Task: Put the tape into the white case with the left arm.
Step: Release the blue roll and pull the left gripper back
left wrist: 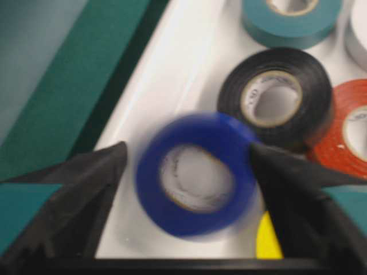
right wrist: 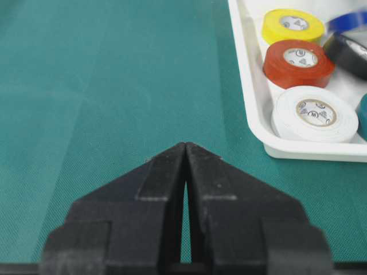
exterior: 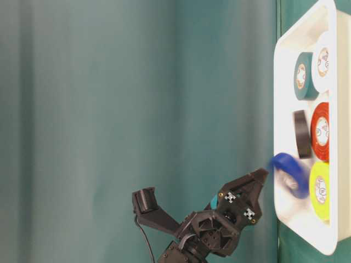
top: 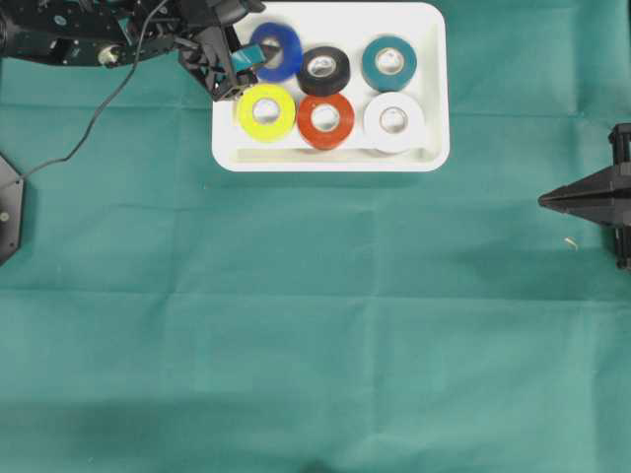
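Observation:
The blue tape [top: 279, 49] [left wrist: 195, 175] is blurred over the far left corner of the white case [top: 330, 163] [left wrist: 172, 69]. In the table-level view the blue tape [exterior: 289, 172] stands tilted, off the floor of the case [exterior: 285, 109]. My left gripper [top: 242, 69] [left wrist: 188, 146] is open, with one finger on each side of the roll. A gap shows at the left finger, while the right fingertip [left wrist: 269, 166] sits at the roll's edge. My right gripper [top: 542, 201] [right wrist: 186, 144] is shut and empty, low over the cloth at the right.
Also in the case lie a black tape [top: 323, 69], a teal tape [top: 388, 62], a yellow tape [top: 266, 111], a red tape [top: 325, 120] and a white tape [top: 393, 120]. Green cloth covers the table. The left arm's cable [top: 94, 123] trails at the far left.

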### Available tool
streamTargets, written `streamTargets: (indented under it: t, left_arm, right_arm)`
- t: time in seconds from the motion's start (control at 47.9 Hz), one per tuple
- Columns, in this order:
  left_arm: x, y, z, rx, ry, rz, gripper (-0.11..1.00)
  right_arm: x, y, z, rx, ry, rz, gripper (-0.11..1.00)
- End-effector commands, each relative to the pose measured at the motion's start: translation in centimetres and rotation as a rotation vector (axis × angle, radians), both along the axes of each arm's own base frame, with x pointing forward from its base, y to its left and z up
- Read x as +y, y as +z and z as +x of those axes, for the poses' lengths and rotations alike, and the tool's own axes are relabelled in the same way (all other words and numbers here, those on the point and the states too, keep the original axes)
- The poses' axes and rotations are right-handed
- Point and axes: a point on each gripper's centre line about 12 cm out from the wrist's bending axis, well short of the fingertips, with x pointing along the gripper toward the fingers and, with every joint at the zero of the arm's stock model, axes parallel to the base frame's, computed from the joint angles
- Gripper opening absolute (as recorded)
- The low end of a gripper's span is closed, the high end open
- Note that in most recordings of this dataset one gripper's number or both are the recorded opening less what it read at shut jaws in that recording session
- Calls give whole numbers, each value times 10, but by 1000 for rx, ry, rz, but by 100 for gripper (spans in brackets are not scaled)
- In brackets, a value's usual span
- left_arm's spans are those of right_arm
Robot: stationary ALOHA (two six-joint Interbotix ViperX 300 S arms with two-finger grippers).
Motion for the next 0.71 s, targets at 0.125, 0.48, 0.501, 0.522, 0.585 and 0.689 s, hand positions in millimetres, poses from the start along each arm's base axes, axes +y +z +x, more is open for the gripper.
streamTargets:
  t: [0.125,0.48,0.501,0.522,0.585,0.689]
  left_arm:
    - [-1,13,-5,-37,6,16,99]
    - [-19,22,-19,-52,-15,20,99]
    - [-20,24,-19,-55,-19,21,99]
    - [-24,25,-20,-58,-28,22,99]
    - [-33,28,-20,-65,-47,22,99]
    - [-50,33,-21,-84,-81,13,99]
  right_arm:
    - [0,4,2,-9,-2,-1,-9]
    - [0,4,2,-9,-1,-1,-9]
    - [0,3,2,-8,-2,-1,-9]
    - [0,4,2,-9,-2,-1,-9]
    - [0,4,2,-9,-2,-1,-9]
    - [0,4,2,-9,-1,-1,-9]
